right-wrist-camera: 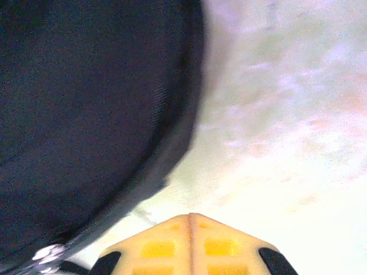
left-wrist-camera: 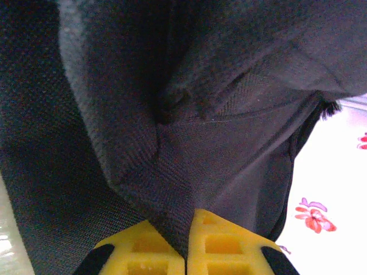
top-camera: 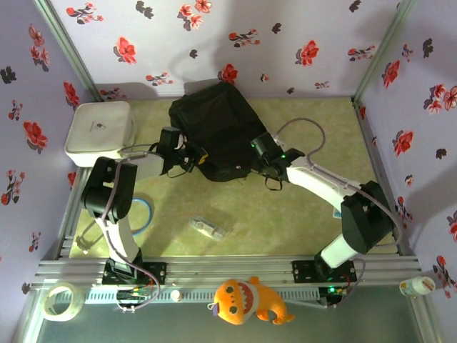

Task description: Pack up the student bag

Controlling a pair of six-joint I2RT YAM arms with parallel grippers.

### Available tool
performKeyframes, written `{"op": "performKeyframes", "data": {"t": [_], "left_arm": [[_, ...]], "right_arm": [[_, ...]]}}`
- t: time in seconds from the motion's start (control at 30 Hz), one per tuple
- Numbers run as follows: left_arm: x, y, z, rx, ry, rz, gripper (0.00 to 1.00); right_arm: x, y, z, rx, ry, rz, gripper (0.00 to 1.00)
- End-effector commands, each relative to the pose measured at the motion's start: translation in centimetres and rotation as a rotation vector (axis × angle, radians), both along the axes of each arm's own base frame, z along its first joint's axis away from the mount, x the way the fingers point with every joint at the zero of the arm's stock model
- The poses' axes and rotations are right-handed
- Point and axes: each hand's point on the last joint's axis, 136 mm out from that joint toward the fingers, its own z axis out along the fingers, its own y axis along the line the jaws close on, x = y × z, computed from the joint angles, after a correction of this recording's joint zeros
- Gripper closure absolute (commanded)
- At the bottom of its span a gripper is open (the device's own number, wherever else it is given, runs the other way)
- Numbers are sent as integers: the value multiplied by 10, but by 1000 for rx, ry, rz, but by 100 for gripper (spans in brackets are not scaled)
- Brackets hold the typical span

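The student bag (left-wrist-camera: 229,143) spills past the top and left edges above the left fingers (left-wrist-camera: 223,249), which are cropped at the frame's foot, with a fold of cloth vanishing between them. Left of the right fingers (right-wrist-camera: 155,247), also cropped below, the bag is a dark blur. A shiny fitting (right-wrist-camera: 49,255) beside them is too soft to identify.

Lilac walls (top-camera: 285,28) (red and dark flowers printed across them) close three sides; metal posts (top-camera: 64,43) mark the corners. The tabletop (top-camera: 285,214) is pale, mottled yellow-green.
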Motion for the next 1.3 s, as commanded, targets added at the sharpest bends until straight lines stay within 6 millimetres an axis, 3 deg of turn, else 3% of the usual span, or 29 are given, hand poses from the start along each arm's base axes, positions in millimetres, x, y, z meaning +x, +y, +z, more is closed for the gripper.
{"op": "performKeyframes", "data": {"t": [0.0, 0.17, 0.27, 0.37, 0.43, 0.53, 0.67, 0.8, 1.03, 1.13, 1.27], "left_arm": [[10, 9, 10, 35, -41, 18, 100], [13, 3, 18, 21, -64, -10, 100], [14, 1, 19, 27, -71, -30, 100], [16, 1, 18, 48, -69, -51, 100], [15, 0, 18, 51, -66, -64, 100], [14, 0, 16, 53, -59, -68, 100], [12, 4, 12, 70, -52, -75, 100], [10, 15, 12, 100, -52, -83, 100], [1, 44, 11, 211, -36, -134, 96], [-4, 57, 18, 286, -41, -154, 86], [-19, 68, 37, 362, -46, -164, 65]], "right_arm": [[-7, -25, 3, -80, -4, -30, 100], [-6, -17, 8, -49, -32, 29, 100], [0, 6, 17, 60, -69, 130, 99], [3, 38, 30, 162, -112, 292, 77], [2, 48, 30, 175, -105, 358, 70], [8, 36, 23, 102, -79, 325, 65], [32, 14, 26, 91, -92, 218, 47], [60, -9, 13, 82, -56, 122, 46], [94, 13, 3, 184, -21, 212, 50], [98, 21, -2, 208, -1, 222, 51], [96, 27, -7, 250, 19, 214, 51]]}}
